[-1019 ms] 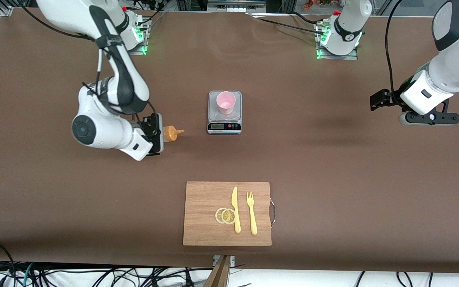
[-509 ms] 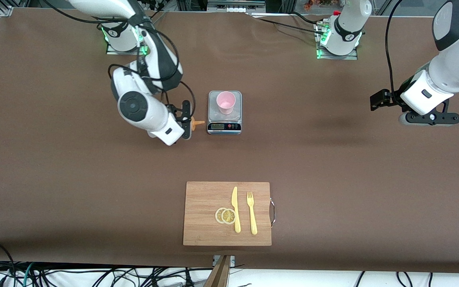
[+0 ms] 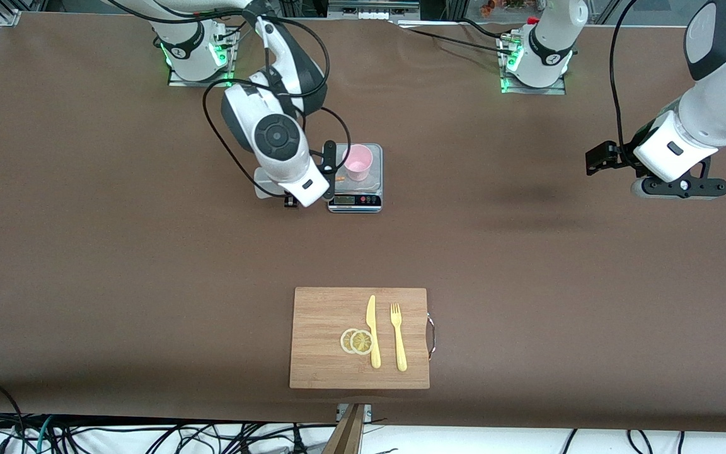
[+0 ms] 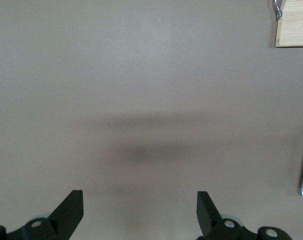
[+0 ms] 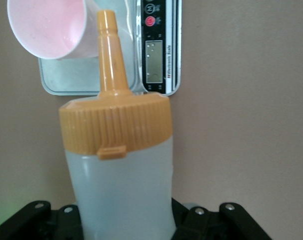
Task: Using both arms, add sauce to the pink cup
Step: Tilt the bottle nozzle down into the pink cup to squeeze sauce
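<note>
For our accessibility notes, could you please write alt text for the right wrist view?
The right gripper holds a whitish squeeze bottle, its orange nozzle aimed near the rim of a pink cup. The cup stands on a digital kitchen scale on the brown table.

Sauce bottle (image 5: pixel 122 190): translucent whitish plastic, smooth; orange cap w/ ribbed rim, glossy nozzle. Pink cup (image 3: pixel 357 161): thin translucent plastic, smooth. Scale (image 3: pixel 355 189): brushed-metal-looking top, glossy black display strip. Table (image 3: pixel 527 265): matt brown covering, smooth. Cutting board (image 3: pixel 325 328): pale wood, visible grain, metal handle. Knife (image 3: pixel 372 331) & fork (image 3: pixel 397 337): yellow plastic, matt.
</note>
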